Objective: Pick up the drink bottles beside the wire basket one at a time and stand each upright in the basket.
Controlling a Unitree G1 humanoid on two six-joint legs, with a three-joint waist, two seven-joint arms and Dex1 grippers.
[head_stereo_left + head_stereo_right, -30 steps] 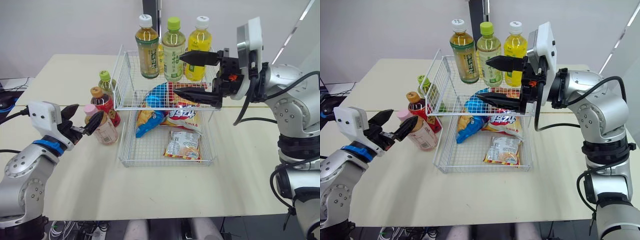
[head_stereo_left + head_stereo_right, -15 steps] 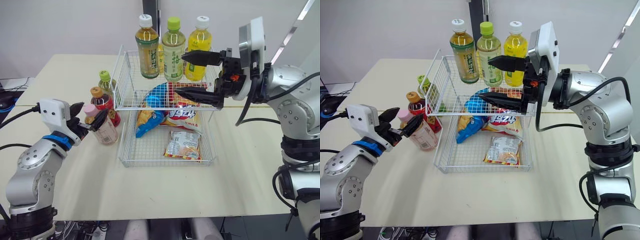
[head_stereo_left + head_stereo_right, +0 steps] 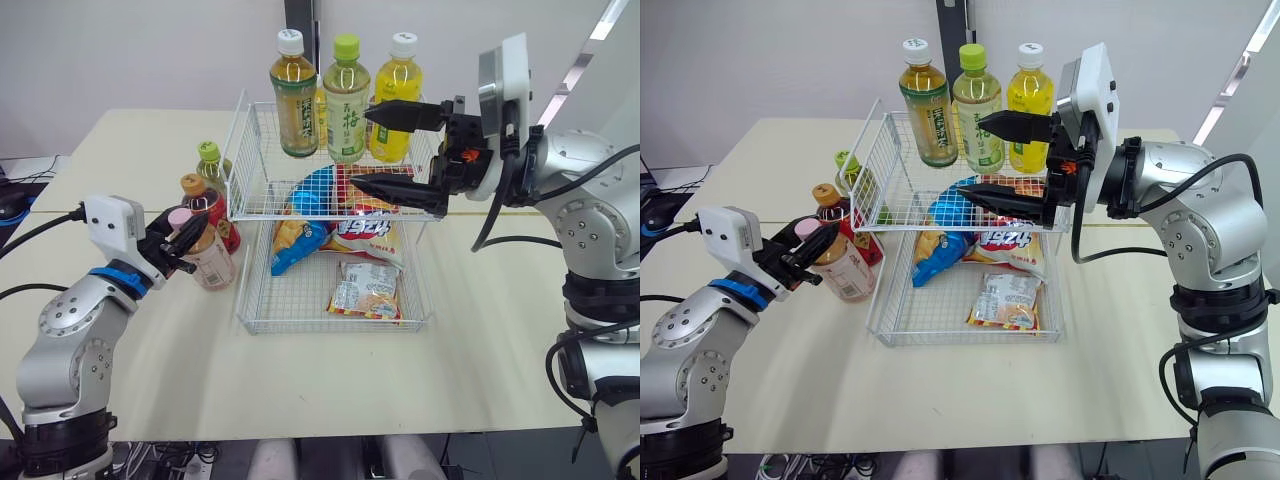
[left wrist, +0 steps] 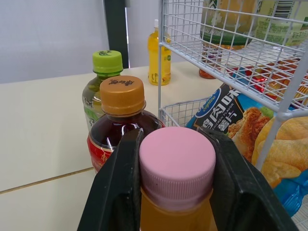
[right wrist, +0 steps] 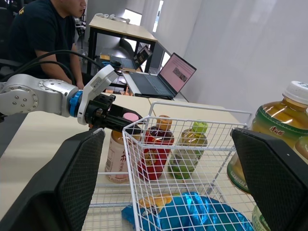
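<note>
A pink-capped bottle (image 3: 207,258) of orange drink stands on the table just left of the wire basket (image 3: 246,160). My left gripper (image 3: 184,234) is shut on its neck; in the left wrist view both fingers press the sides of the pink cap (image 4: 177,161). Behind it stand a brown-capped red-label bottle (image 3: 203,203) and a green-capped bottle (image 3: 212,164). Three bottles (image 3: 346,100) stand upright in the basket's upper tier. My right gripper (image 3: 358,147) hangs open over that tier, holding nothing.
Snack bags (image 3: 365,288) lie in the basket's lower tier, with a blue chip bag (image 3: 318,192) among them. A small yellow bottle (image 4: 154,60) stands far back on the table. A seated person (image 5: 43,33) and a laptop (image 5: 166,77) are at desks beyond the table.
My left gripper moved forward to the pink-capped bottle and closed on its neck from wide open. The right arm has barely moved.
</note>
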